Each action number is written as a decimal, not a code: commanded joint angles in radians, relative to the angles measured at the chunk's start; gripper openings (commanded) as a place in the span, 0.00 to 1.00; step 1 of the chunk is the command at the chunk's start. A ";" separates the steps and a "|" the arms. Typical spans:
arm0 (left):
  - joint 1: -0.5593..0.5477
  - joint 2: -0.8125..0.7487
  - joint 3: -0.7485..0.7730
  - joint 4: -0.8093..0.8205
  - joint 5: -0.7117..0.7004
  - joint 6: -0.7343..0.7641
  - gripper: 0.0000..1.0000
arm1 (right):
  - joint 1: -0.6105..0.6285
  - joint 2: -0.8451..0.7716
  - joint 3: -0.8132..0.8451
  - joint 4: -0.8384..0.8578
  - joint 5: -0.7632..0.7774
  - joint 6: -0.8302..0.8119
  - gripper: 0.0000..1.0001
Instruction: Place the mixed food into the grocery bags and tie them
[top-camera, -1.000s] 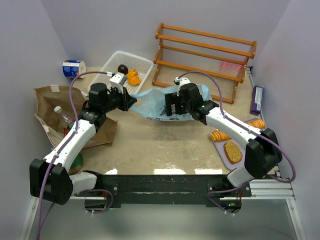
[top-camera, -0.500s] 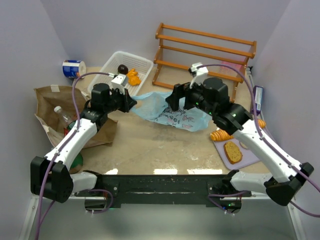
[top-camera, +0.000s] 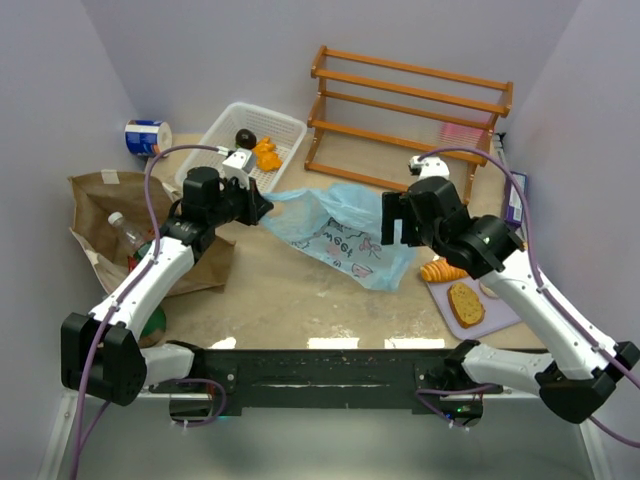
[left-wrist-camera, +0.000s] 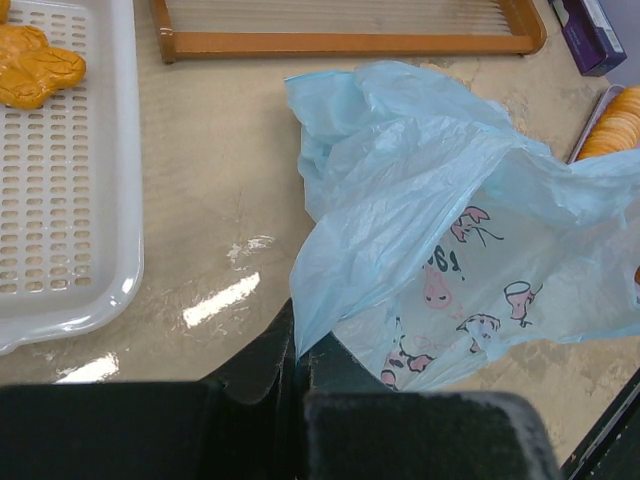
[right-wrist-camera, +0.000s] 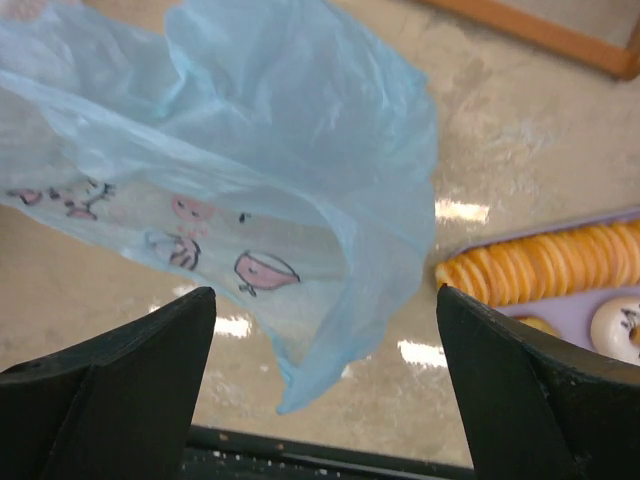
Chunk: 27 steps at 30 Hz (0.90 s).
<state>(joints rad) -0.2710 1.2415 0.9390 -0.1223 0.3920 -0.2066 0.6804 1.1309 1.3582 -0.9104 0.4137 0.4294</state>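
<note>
At the middle of the tabletop (top-camera: 290, 290) lies the light blue plastic bag (top-camera: 335, 225), crumpled, with its dark cartoon print facing up. The left end effector (top-camera: 262, 207) sits at the bag's left edge. Its fingers are pressed together on a pinch of the thin film, and the left wrist view shows the plastic (left-wrist-camera: 420, 200) running straight down into the closed black fingers (left-wrist-camera: 300, 370).

The right end effector (top-camera: 395, 218) hovers over the bag's right end with its fingers spread wide and nothing between them. In the right wrist view the bag (right-wrist-camera: 250, 150) shows beyond that gap (right-wrist-camera: 325, 370), and whether a finger touches it cannot be told.

Well to the left of the bag the brown paper bag (top-camera: 110, 215) lies creased and open, with a clear bottle (top-camera: 125, 232) in its mouth. Beyond the bag's left end stands the white mesh basket (top-camera: 250, 140), holding a dark toy (top-camera: 244, 137) and an orange toy (top-camera: 266, 153). A wooden rack (top-camera: 410, 110) stands beyond the bag's far right side.

Just right of the bag, a lilac tray (top-camera: 470, 325) carries a bread slice (top-camera: 466, 303) and a sliced orange loaf (top-camera: 443, 270). A blue-and-white can (top-camera: 147, 136) lies far off to the bag's left rear.
</note>
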 joint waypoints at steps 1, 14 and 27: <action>-0.008 -0.011 0.037 0.018 -0.001 0.004 0.00 | 0.001 -0.086 -0.103 -0.107 -0.111 0.142 0.95; -0.023 -0.022 0.034 0.023 -0.005 0.013 0.00 | 0.002 -0.261 -0.487 0.243 -0.234 0.368 0.91; -0.030 -0.013 0.034 0.041 -0.005 0.033 0.00 | 0.002 -0.203 -0.547 0.420 -0.244 0.359 0.19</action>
<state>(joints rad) -0.2958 1.2415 0.9390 -0.1215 0.3885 -0.1978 0.6804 0.9592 0.7868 -0.5682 0.1581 0.7864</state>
